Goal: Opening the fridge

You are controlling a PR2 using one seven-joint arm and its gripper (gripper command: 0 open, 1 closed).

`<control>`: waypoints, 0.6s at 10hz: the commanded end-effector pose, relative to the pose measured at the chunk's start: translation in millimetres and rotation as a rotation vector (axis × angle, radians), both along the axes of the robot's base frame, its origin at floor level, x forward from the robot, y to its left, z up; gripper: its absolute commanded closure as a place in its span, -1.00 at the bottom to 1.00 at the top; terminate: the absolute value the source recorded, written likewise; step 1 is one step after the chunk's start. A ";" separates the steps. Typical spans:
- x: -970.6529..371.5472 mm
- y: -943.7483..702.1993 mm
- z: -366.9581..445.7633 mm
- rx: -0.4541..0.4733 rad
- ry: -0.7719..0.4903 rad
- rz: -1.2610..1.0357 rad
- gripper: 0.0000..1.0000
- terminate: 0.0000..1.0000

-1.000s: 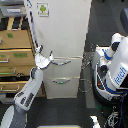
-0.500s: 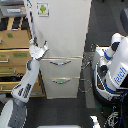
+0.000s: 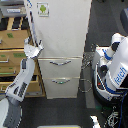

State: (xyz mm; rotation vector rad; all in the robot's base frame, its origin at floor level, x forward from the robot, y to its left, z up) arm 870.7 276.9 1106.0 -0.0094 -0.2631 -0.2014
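Moved up along the tall white fridge [image 3: 62, 45] left edge; gripper [image 3: 36, 49] now beside upper door, jaws' state unclear; door shut.

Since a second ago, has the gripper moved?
Yes. The gripper has risen along the fridge's left edge, from about level with the upper drawer handle to above it, at the bottom of the large door.

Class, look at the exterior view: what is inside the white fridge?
Nothing inside shows. The fridge has its upper door and both lower drawers covering the interior. The tool sits at the door's edge on the view's left.
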 end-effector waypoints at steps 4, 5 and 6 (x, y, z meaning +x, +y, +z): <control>58.2 -18.8 -54.4 -0.123 0.159 -0.017 1.00 -1.00; 57.7 -17.1 -53.9 -0.132 0.156 -0.019 1.00 -1.00; 56.2 -18.2 -53.5 -0.132 0.159 -0.031 1.00 -1.00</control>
